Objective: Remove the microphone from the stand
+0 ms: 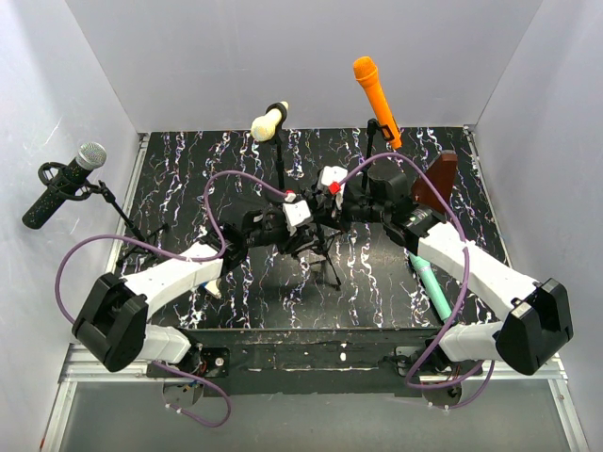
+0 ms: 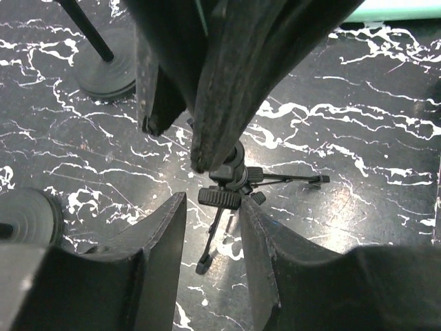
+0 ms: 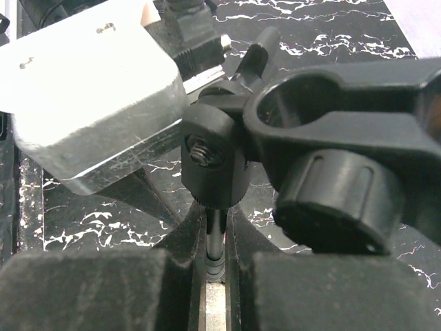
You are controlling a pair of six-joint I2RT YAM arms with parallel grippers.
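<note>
A small black tripod stand [image 1: 328, 264] stands mid-table between both grippers. My right gripper [image 3: 216, 238] is shut on its thin metal pole [image 3: 216, 231], just under the round joint knob [image 3: 210, 162]. The stand's black clip [image 3: 344, 89] looks empty. My left gripper [image 2: 212, 207] is above the tripod, its fingers closed on either side of a ribbed knob [image 2: 220, 198]. In the top view the left gripper [image 1: 290, 234] and the right gripper [image 1: 353, 202] meet over the stand. A teal microphone [image 1: 431, 285] lies on the table by my right arm; its edge shows in the left wrist view [image 2: 393, 8].
Three other microphones sit on stands: a grey-headed black one [image 1: 64, 184] at far left, a cream one [image 1: 268, 121] at the back centre, an orange one [image 1: 377, 99] at the back right. A brown object [image 1: 438, 177] stands behind my right arm. Round stand bases [image 2: 107, 72] are near the left gripper.
</note>
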